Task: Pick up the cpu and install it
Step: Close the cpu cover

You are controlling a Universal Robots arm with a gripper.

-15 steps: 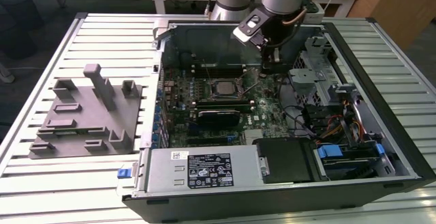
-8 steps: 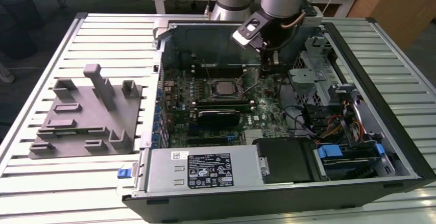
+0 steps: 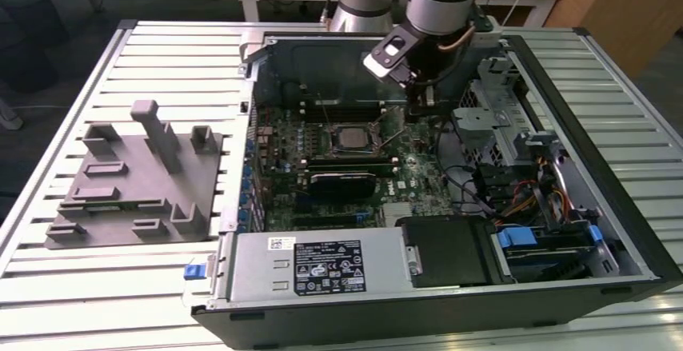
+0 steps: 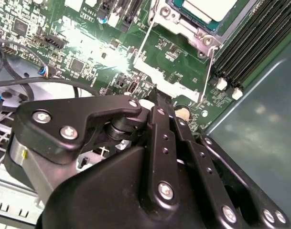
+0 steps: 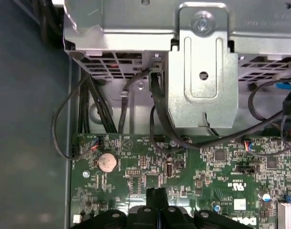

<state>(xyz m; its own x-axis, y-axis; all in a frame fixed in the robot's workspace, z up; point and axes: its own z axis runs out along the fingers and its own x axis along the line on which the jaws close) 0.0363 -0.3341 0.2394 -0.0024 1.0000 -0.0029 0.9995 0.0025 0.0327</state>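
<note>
The cpu (image 3: 353,137) is a small silver square lying in the black socket on the green motherboard (image 3: 421,187) inside the open computer case. In the second wrist view the cpu (image 4: 210,6) rests in the socket, with the metal load plate (image 4: 167,78) folded out flat beside it and the wire lever (image 4: 208,71) up. My gripper (image 3: 417,111) hangs over the board to the exterior view's right of the socket. Its black fingers (image 5: 153,196) are pressed together with nothing between them. In the second wrist view the gripper (image 4: 155,95) tip sits just above the load plate.
A grey moulded tray (image 3: 139,183) lies on the slatted table at the exterior view's left. The case holds a power supply (image 3: 320,267), a black fan block (image 3: 453,251), drive cages (image 3: 513,127) and loose cables (image 5: 88,114). A coin cell (image 5: 107,162) sits on the board.
</note>
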